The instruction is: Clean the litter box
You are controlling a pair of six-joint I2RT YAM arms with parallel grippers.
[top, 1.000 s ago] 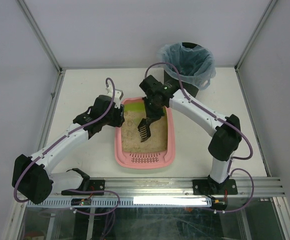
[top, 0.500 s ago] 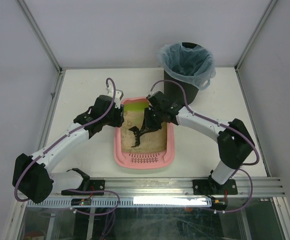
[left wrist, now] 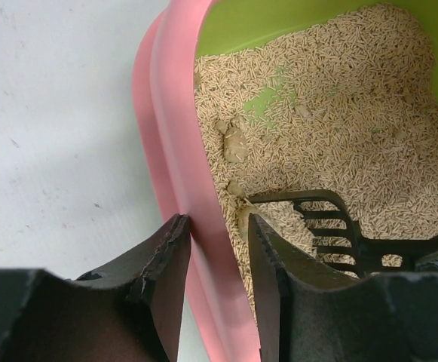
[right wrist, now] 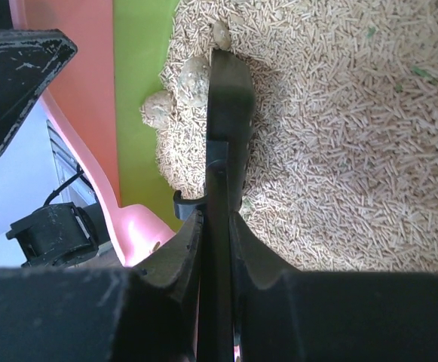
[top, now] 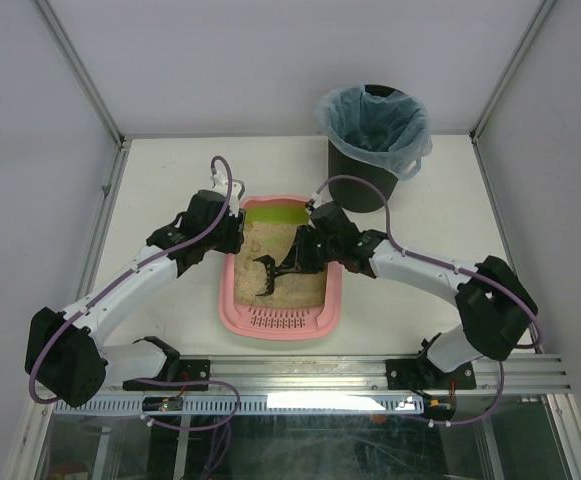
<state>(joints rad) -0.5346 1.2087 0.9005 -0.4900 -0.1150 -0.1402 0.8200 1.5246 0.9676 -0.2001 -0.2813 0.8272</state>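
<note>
Pink litter box (top: 230,310) sits mid-table (top: 160,180), between the two arms, long axis running near to far. Slotted grille (top: 282,317) at the near end; lime-green inner wall (top: 270,212) showing at the far end. Beige pellet litter (left wrist: 339,136) covers the floor, thin in one spot where green shows through.

Left gripper (left wrist: 217,226): jaws astride the box's left rim, one finger outside the pink wall, one inside on the litter, with the rim between them.

Right gripper (right wrist: 217,219): jaws pressed onto the handle of a black slotted scoop (top: 268,275), reaching in from the right. Scoop head low in the litter, toward the left wall. Several pale clumps (right wrist: 194,75) lie just beside the scoop's tip, close to the green wall.

Black bin (top: 365,185) with pale blue bag (top: 375,125) stands at the far right, apart from the box.
</note>
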